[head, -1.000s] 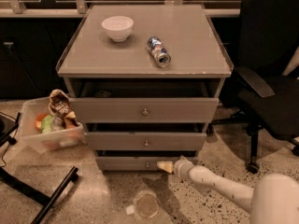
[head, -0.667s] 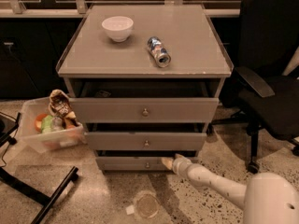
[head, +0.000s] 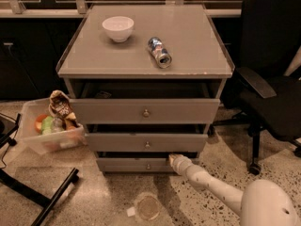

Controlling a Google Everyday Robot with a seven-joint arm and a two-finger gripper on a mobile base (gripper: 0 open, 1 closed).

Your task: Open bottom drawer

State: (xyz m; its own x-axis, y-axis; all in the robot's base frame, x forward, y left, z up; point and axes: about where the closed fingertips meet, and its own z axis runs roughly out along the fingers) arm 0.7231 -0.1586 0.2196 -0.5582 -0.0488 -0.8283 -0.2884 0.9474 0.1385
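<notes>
1. Since the earlier frames, the pale two-finger gripper (head: pixel 174 159) moves a little in toward the drawer and slightly down. It now sits at the top right edge of the bottom drawer (head: pixel 127 165), the lowest, narrowest flat grey front of the cabinet.
2. Whether the gripper is closed or spread, I cannot tell.
3. It is to the right of the small round metal knob (head: pixel 148 165), apart from it, near the dark gap under the middle grey drawer front (head: pixel 117 142).
4. I judge that the gripper is trying to hook the front's upper edge instead of the knob; the drawer seems almost shut, so the pull is not yet done.
5. Behind the gripper, the white jointed arm (head: pixel 211 185) runs low over the speckled floor to the lower right.
6. On the grey cabinet top (head: pixel 197 36), a white bowl (head: pixel 118 28) and a lying metal can (head: pixel 159 52) keep their places.
</notes>
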